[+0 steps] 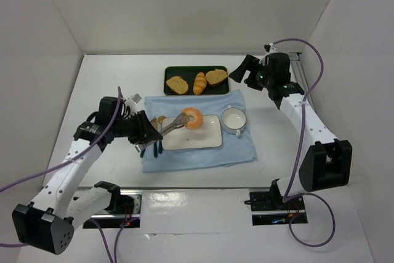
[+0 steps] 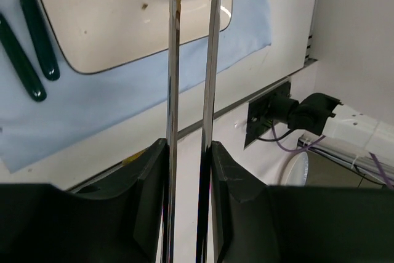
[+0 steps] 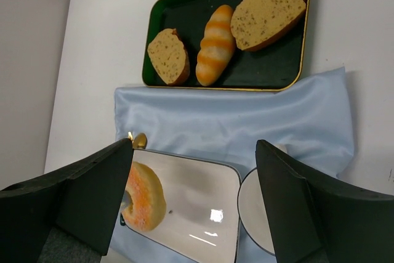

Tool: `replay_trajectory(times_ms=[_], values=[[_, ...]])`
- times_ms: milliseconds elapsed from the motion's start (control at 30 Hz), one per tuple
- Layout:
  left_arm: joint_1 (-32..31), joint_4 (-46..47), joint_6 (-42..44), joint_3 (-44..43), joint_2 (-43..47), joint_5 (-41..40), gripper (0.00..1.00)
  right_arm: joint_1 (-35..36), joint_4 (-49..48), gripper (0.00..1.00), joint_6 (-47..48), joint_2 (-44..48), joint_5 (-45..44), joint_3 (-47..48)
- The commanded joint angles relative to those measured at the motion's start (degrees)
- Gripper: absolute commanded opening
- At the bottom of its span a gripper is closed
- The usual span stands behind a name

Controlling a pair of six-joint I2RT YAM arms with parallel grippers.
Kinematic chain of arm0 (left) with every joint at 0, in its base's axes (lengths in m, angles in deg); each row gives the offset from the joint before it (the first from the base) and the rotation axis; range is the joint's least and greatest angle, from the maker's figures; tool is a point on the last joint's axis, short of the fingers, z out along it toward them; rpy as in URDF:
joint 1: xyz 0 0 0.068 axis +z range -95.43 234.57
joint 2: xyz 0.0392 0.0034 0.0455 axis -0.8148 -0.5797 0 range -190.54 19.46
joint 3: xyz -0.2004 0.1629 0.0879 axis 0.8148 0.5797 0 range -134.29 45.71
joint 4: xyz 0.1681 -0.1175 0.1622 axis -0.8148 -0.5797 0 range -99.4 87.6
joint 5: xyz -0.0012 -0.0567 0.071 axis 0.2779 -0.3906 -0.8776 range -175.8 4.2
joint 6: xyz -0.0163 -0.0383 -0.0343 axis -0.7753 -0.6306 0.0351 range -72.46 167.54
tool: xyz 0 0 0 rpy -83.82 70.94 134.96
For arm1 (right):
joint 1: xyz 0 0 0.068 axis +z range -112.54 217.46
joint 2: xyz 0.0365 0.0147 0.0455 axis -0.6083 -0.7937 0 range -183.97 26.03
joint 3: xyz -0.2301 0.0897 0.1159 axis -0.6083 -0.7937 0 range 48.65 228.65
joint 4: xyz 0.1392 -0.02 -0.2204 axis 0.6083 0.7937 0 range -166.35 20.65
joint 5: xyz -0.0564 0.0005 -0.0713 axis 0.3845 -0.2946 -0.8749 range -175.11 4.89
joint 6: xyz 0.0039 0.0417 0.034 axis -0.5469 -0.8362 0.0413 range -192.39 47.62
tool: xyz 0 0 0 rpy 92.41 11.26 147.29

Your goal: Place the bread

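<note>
Round orange-tan ring bread [image 1: 191,118] pinched in slim metal tongs [image 1: 171,125], over the 12 o'clock edge of the white rectangular plate [image 1: 206,138]. Left gripper [image 2: 189,152] pressed tight on the tong arms; right gripper [image 3: 194,152] spread, empty, at 2 o'clock. Best lowered toward plate centre, then released slowly to avoid rolling.

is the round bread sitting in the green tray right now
No, the bread is pinched in the tongs over the white plate, apart from the green tray.
</note>
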Motion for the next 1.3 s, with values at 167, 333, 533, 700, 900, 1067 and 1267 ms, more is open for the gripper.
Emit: replay_trajectory(times_ms=[167,333,533,700,900,1067,1267], values=[[-0.9,-2.6,1.7,3.0,4.7,-2.7,0.24,0.6,-0.4,0.87,0.4,-0.7,-1.1,4.5],[-2.8,-1.1,1.7,5.4,3.4,-2.7,0.24,0.6,-0.4,0.87,0.4,1.0,-1.6,3.4],[-5.6,0.9,0.5,7.0,0.8,-4.5,0.24,0.6,0.2,0.87,0.4,2.1,-1.6,2.9],[-6.2,1.4,-0.1,7.6,-0.3,-5.0,0.27,0.6,0.2,0.87,-0.1,2.1,-1.6,2.3],[-6.9,-1.4,-0.1,5.6,-0.4,-6.4,0.39,0.6,-1.4,0.87,-1.1,2.1,-1.1,2.3],[-6.9,-4.3,1.0,3.0,-0.4,-7.5,0.49,0.6,-2.6,0.87,-1.7,0.9,-0.6,1.8],[-6.9,-7.1,1.5,2.5,0.9,-8.6,0.55,1.1,-3.2,0.87,-2.2,-0.2,0.6,2.3]])
